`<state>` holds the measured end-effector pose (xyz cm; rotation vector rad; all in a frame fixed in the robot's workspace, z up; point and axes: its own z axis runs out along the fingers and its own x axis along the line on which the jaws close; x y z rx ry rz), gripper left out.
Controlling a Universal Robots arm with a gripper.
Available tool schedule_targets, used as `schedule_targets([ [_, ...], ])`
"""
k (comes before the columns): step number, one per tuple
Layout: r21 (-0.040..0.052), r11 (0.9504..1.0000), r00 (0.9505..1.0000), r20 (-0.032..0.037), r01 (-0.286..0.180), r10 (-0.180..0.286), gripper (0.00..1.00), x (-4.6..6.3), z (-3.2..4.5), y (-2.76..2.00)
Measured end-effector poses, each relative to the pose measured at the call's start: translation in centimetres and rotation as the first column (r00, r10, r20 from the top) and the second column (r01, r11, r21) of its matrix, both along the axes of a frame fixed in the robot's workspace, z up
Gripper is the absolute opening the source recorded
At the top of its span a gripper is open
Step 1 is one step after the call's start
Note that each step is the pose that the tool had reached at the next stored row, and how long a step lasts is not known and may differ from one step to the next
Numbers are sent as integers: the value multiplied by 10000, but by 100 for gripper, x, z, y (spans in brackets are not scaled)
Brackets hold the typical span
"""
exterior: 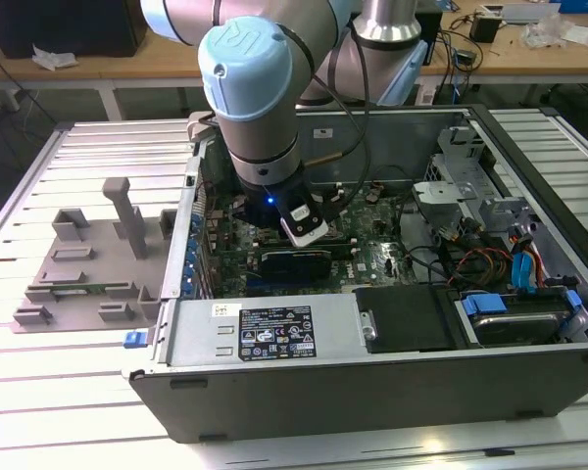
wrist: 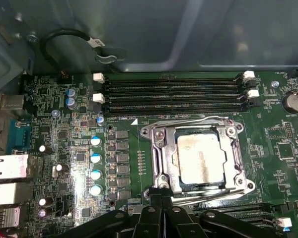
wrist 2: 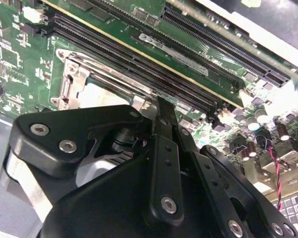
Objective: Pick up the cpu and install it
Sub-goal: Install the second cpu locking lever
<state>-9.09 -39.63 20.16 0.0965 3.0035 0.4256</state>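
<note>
The cpu, a small square chip with a pale silver top, lies flat inside the metal-framed socket on the green motherboard. In the second wrist view the cpu shows as a pale patch within the socket frame. My gripper hovers at the socket's edge nearest the black slots, its two black fingers pressed together with nothing between them. In the exterior view the arm reaches down into the open computer case.
Black memory slots run along one side of the socket and several capacitors along another. Rear ports line the board edge. A grey plastic fixture sits outside the case on the exterior view's left. Cables and drive bays fill the case's right.
</note>
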Motion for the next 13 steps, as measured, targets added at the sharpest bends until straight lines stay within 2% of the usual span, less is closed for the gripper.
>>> schedule_targets([
  [2, 1, 10000, 10000, 0, -1, 1, 11, 0, 2, -1],
  [6, -2, 10000, 10000, -1, -3, 3, 11, 2, 72, -6],
  [13, -3, 10000, 10000, -16, 0, 0, 11, 11, 73, -79],
])
